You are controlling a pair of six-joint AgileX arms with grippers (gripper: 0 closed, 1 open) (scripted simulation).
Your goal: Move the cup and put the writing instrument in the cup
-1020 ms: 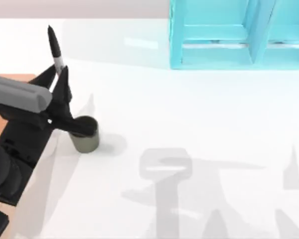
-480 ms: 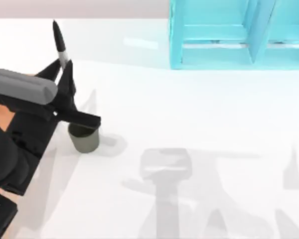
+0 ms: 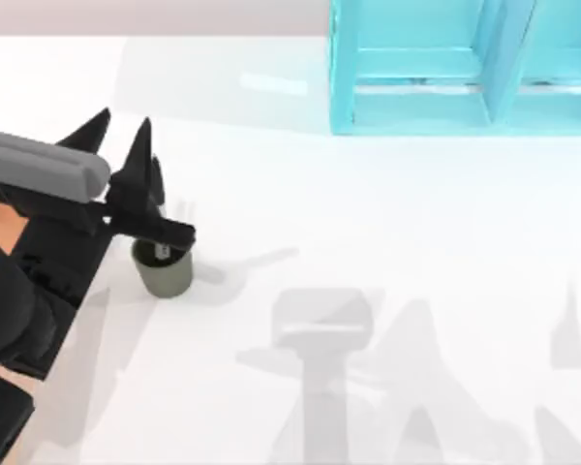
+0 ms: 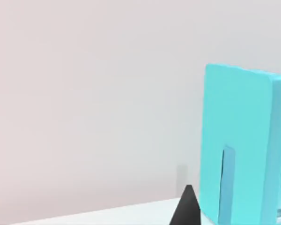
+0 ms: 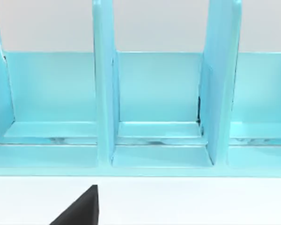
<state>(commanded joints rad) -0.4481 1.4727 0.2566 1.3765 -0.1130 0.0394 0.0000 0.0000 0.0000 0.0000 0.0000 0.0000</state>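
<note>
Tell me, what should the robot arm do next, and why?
Probably lift the left gripper straight up and away. Its fingers look spread with nothing between them, and the marker seems to sit inside the cup already, so the job looks done.

A white table (image 3: 387, 223) spreads under my pincer; a light blue shelf unit (image 3: 465, 68) stands far off against a pale wall (image 4: 84, 93).

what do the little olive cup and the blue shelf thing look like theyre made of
The small dark olive-grey cylindrical cup looks matte, perhaps ceramic or plastic: even colour, no glint. The light turquoise partitioned shelf unit looks like smooth painted board or plastic: flat panels with a faint sheen. As a rendered scene, neither is certain.
</note>
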